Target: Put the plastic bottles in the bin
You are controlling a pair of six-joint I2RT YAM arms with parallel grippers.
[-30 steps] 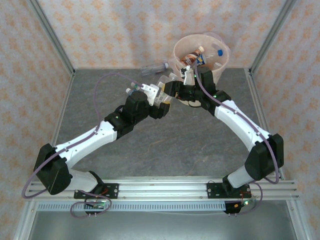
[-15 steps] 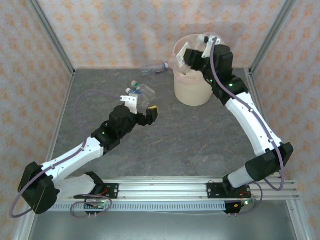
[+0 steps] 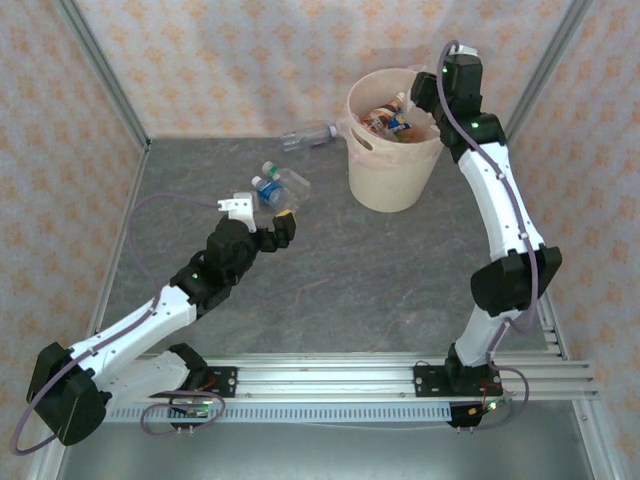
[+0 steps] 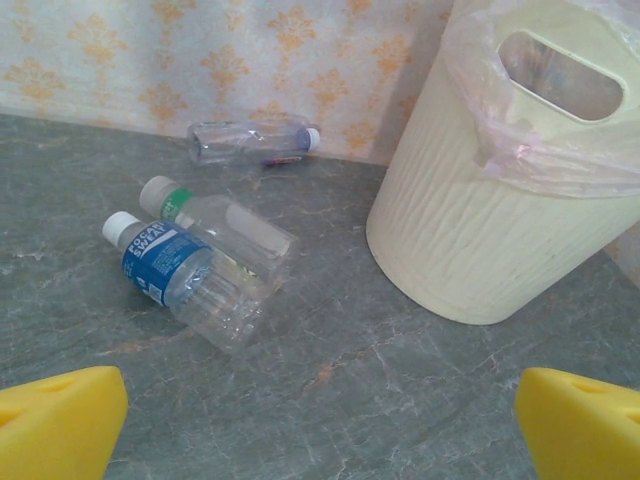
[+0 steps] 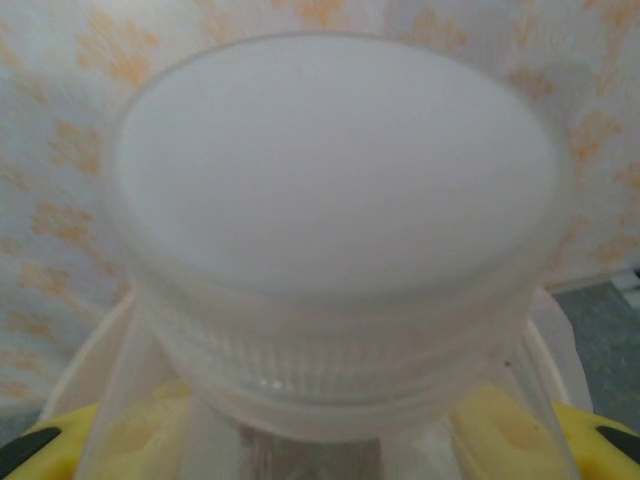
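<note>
Left gripper (image 3: 262,212) hangs low over the grey table (image 3: 330,270), left of centre, with its jaws spread as wide as they go; nothing lies between its yellow pads (image 4: 58,420). Just beyond it, on the far side and a little left, a blue-labelled bottle (image 4: 175,275) lies on its side, cap pointing far-left. A green-capped bottle (image 4: 220,215) lies on its far side, parallel to it and touching or nearly so. Farther still, a third clear bottle (image 4: 250,142) lies along the foot of the far wall. The bin (image 4: 470,240) stands to the right of these three, well apart from the left gripper, its thin liner folded over the rim.

Right gripper (image 3: 428,92) is raised at the bin's far right rim and clamps a white-capped bottle (image 5: 340,200), yellow pads pressing either side below the cap (the cap sits so close to the wrist lens that it blurs). From the overhead view, several bottles (image 3: 390,120) with red, orange and blue labels already lie heaped inside the bin.
</note>
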